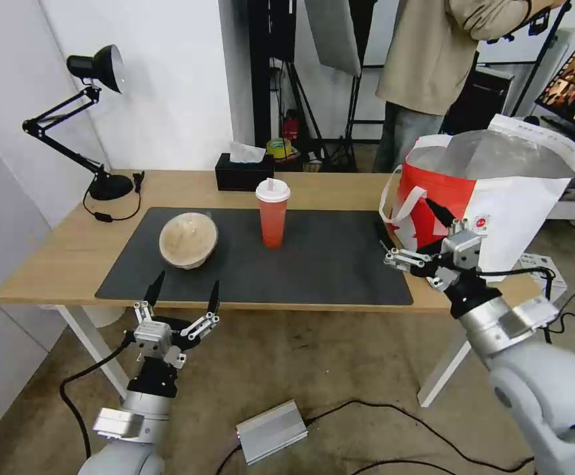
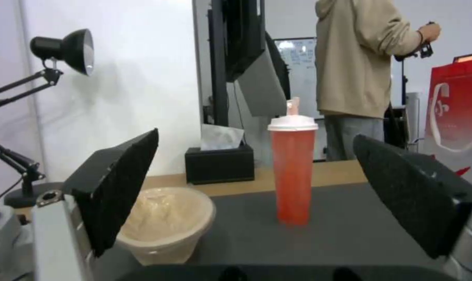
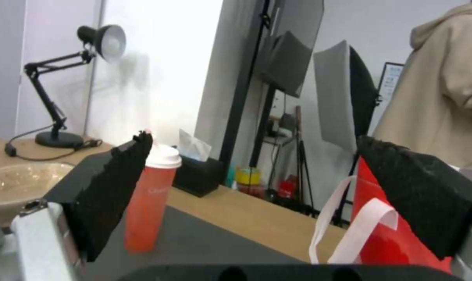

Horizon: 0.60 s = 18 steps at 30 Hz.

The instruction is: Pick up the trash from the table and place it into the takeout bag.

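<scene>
Trash first: in the head view two items sit on the dark mat (image 1: pixel 314 260) of the bench (image 1: pixel 70 244), a beige bowl (image 1: pixel 188 239) toward the robot's left and a red cup (image 1: pixel 273 214) near the middle, upright with its white lid on. The bag (image 1: pixel 498 191) stands open at the bench's right end, foil lining showing, strap handles hanging on its near side. The left end effector (image 1: pixel 183 295) hangs just off the front edge of the bench, close to the bowl, fingers spread and grasping nothing. The right end effector (image 1: pixel 414 232) floats right beside the bag's red face, also released and empty.

Left wrist view: cup (image 2: pixel 293 171) dead ahead between the spread pads (image 2: pixel 118 183), bowl (image 2: pixel 165 220) nearer and off to one side, tissue box (image 2: pixel 219 164) behind.

Right wrist view: cup (image 3: pixel 151 197) farther off, the bag's red side and white handle (image 3: pixel 374 226) very close, fingers wide apart.

What could go sideways, judging from this: the cup is tall and narrow, so a slightly off-centre approach could tip it. The bowl looks wide for that finger spread, so a rim pinch might slip or pop the lid. And the right arm is near enough to the handles to snag one and drag the bag.
</scene>
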{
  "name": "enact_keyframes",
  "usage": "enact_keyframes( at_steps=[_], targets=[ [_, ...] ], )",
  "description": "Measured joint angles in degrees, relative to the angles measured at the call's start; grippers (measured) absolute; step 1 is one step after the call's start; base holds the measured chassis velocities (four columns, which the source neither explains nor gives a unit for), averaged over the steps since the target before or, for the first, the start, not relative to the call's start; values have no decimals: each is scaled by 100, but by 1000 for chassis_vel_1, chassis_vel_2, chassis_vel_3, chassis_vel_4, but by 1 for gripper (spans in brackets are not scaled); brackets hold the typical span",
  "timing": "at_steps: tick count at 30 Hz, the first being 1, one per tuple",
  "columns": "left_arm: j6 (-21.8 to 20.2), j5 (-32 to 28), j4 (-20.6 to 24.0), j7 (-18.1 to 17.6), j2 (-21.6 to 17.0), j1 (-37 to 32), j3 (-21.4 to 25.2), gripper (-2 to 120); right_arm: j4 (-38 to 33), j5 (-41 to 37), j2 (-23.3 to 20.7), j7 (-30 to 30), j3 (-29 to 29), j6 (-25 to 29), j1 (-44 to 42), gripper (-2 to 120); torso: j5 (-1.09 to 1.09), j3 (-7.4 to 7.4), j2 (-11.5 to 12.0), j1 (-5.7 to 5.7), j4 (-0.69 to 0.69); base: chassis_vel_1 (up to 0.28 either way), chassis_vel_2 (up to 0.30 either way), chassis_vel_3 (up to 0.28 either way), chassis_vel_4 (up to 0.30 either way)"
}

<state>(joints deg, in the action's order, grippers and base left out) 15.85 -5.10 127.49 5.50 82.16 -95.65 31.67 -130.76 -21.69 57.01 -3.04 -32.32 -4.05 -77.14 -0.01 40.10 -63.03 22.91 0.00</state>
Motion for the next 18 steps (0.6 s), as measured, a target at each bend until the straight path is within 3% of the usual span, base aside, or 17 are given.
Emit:
enact_keyframes(
  at_steps=[18],
  targets=[
    [48,3,39,7,80,-114,80,100,-78,880,654,-165,73,630,-906,100,0,0,0,0,0,0,0,0,0]
  ],
)
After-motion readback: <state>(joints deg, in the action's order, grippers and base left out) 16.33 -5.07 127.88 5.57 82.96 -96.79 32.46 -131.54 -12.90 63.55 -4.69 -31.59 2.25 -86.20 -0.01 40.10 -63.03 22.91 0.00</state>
